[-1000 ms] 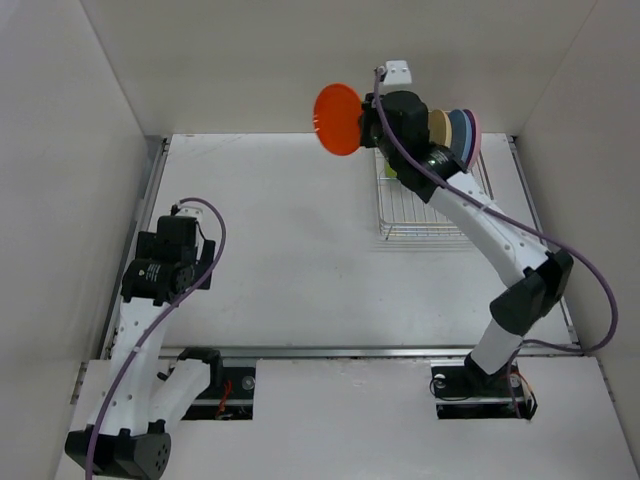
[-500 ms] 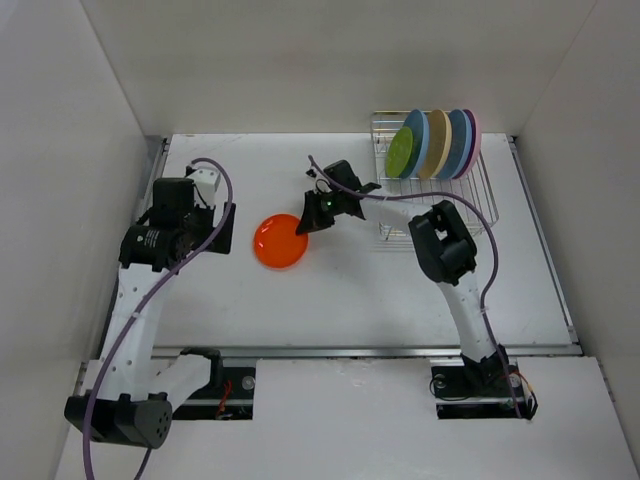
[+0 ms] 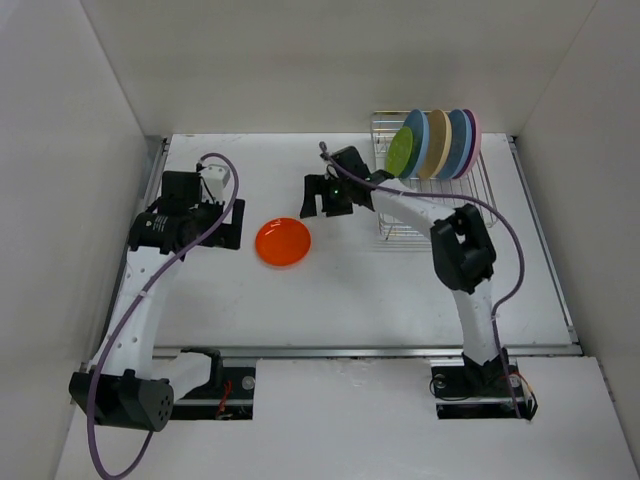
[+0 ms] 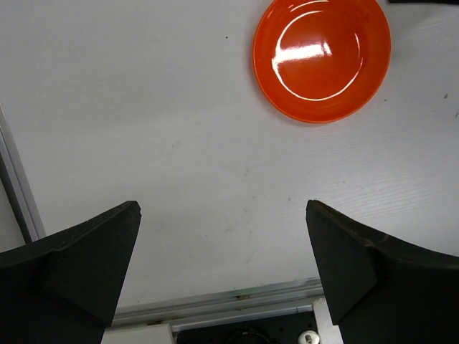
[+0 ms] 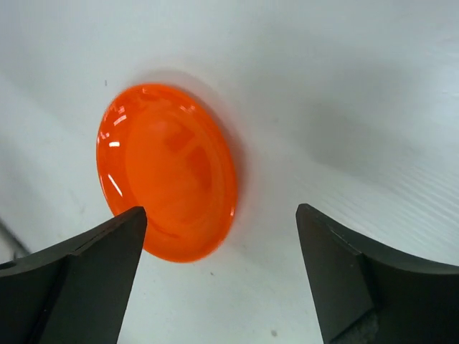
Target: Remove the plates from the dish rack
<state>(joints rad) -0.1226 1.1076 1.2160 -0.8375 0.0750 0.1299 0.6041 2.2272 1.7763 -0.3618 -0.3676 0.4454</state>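
Surface (image 3: 400, 290): carried the orange plate (image 3: 283, 241), flat, unloaded.
Rack (image 3: 480, 195): five plates (image 3: 437, 143) upright, not yet removed.
Left pincer (image 4: 222, 208): spread, empty.
Right pincer (image 5: 221, 210): spread, empty, near orange plate.

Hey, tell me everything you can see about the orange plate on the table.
The orange plate is small, round and plain, glossy plastic by its look, with a shallow well and a raised rim that catch the light. It lies flat, right side up, on the white table, outside the dish rack and to its left, between the two arms. Nothing rests on it. The right gripper and the left gripper both stand open near it; neither touches it.
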